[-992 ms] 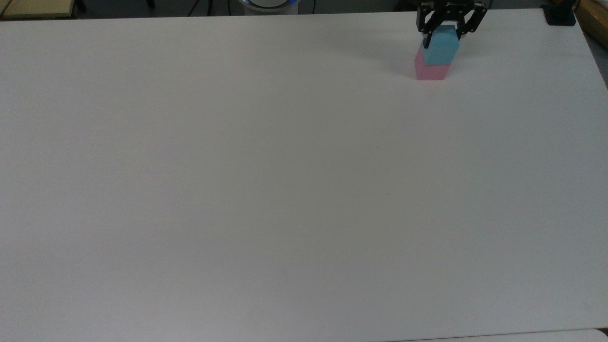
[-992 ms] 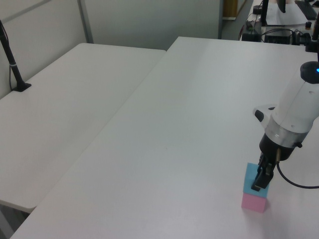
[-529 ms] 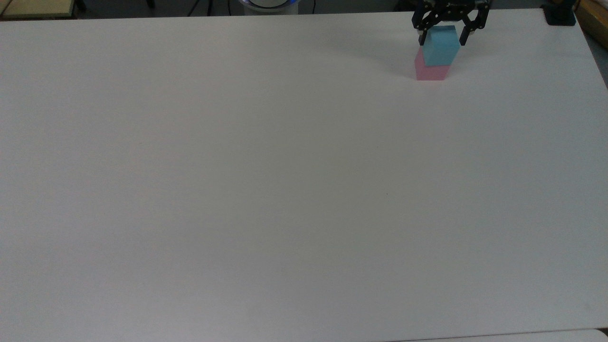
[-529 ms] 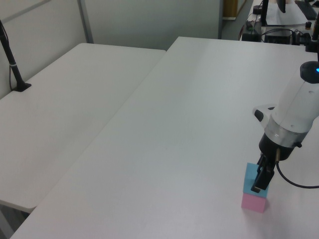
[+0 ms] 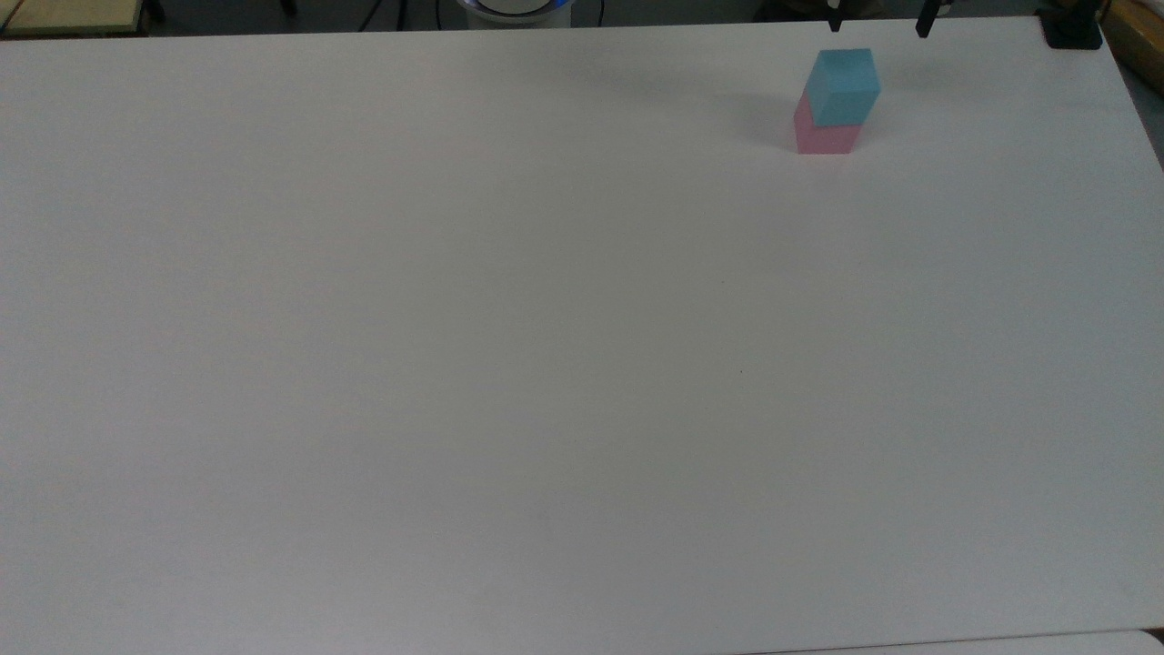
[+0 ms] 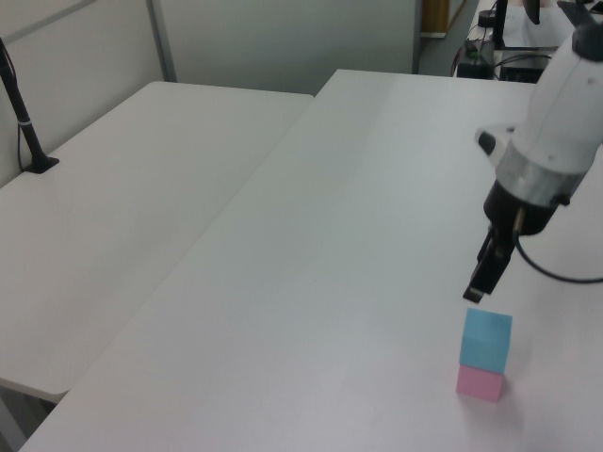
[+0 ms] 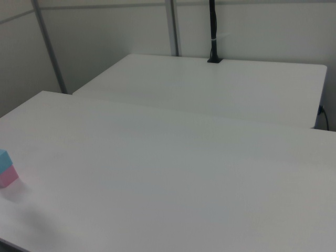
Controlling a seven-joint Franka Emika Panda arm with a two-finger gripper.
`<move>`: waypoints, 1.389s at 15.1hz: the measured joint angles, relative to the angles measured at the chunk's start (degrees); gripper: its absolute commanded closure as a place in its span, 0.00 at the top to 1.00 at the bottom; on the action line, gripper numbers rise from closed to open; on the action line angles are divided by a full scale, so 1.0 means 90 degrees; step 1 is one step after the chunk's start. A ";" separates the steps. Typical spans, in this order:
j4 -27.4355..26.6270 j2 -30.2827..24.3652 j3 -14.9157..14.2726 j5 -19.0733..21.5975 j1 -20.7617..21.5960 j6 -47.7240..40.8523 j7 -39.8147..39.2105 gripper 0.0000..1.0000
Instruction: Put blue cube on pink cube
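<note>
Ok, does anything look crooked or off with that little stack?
Slightly. In the top view the blue cube sits on the pink cube twisted a little, edges not lined up. It rests flat; the gripper hangs above, clear.

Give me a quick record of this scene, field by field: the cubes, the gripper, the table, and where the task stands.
blue cube: stacked on the pink cube, slightly rotated relative to it
pink cube: on the table, beneath the blue cube
gripper: open, above the stack, touching neither cube
table: white, stack near the top view's upper right
task status: blue cube appears placed and released
</note>
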 measured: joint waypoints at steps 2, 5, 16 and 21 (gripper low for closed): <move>0.0398 -0.0148 -0.0018 0.0127 -0.0002 -0.0555 -0.0217 1.00; 0.1095 -0.0343 -0.0209 0.0351 -0.0072 -0.1655 -0.0812 1.00; 0.2082 -0.0832 -0.1080 0.1297 -0.3291 -0.3138 -0.5191 1.00; 0.2176 -0.0784 -0.1028 0.1383 -0.4316 -0.3270 -0.6177 1.00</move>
